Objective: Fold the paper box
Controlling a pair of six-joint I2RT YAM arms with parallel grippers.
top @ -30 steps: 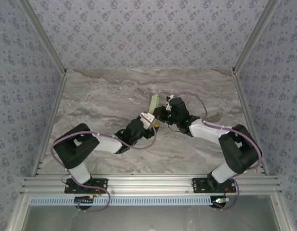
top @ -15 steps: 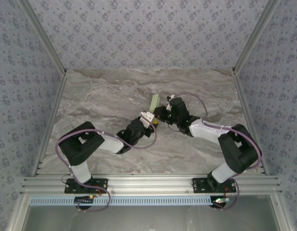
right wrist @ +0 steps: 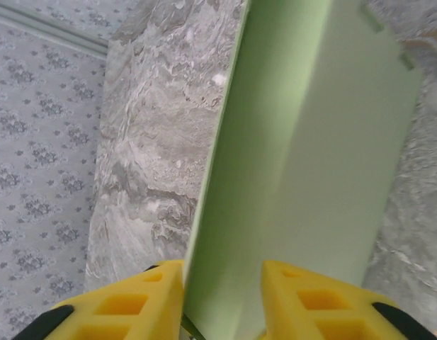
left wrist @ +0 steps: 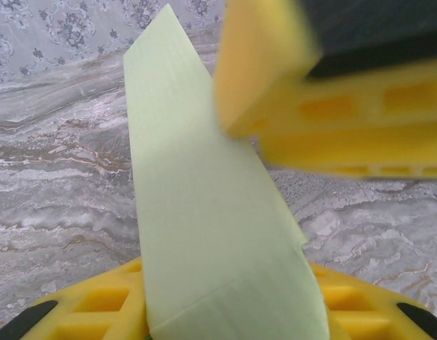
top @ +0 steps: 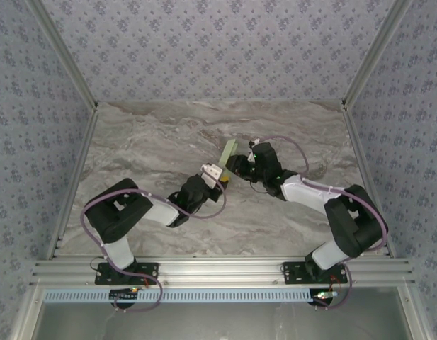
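Left gripper (top: 218,174), drawn slightly back since the earlier frame, and right gripper (top: 236,163) both stand spread astride the paper box (top: 229,149), upright mid-worktop (top: 154,142), its long axis rising between them, left arm nearer.

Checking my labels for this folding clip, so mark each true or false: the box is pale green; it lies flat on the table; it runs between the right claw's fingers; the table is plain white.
The paper box is pale green: true.
It lies flat on the table: false, it stands up on edge.
It runs between the fingers of the right claw: true.
The table is plain white: false, it is grey marble-patterned.
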